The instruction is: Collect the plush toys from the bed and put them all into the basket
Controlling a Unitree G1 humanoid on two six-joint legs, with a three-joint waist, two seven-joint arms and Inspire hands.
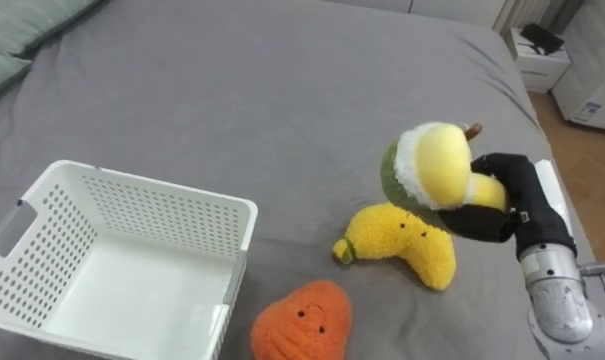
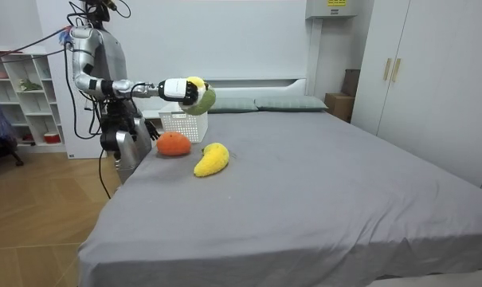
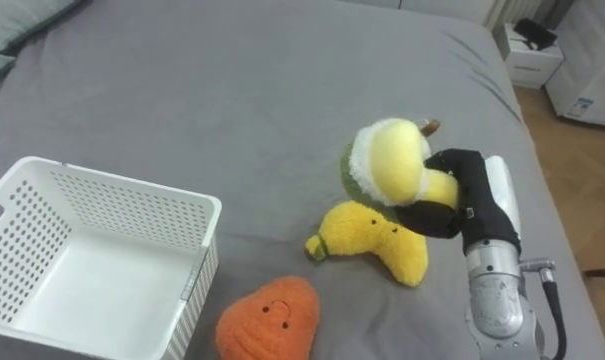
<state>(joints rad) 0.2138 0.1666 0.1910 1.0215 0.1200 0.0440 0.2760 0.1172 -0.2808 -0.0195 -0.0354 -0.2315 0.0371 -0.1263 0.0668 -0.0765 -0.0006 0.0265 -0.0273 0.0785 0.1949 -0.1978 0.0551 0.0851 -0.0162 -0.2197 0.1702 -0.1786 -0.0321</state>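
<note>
Grey bedding lay beneath; right of centre, the right hand gripped a green-yellow plush avocado, seemingly bound for the lower-left white perforated basket.

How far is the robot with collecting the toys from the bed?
Nothing is collected yet: the white basket holds no toy. In hand: the right hand has its fingers curled round the green and yellow plush toy, held above the bed. Remaining: the yellow plush toy and the orange plush toy, both lying on the bed.

My right hand: fingers curled round yellow-green plush toy, held up off grey bed. On bed: white basket, orange toy, yellow toy.
</note>
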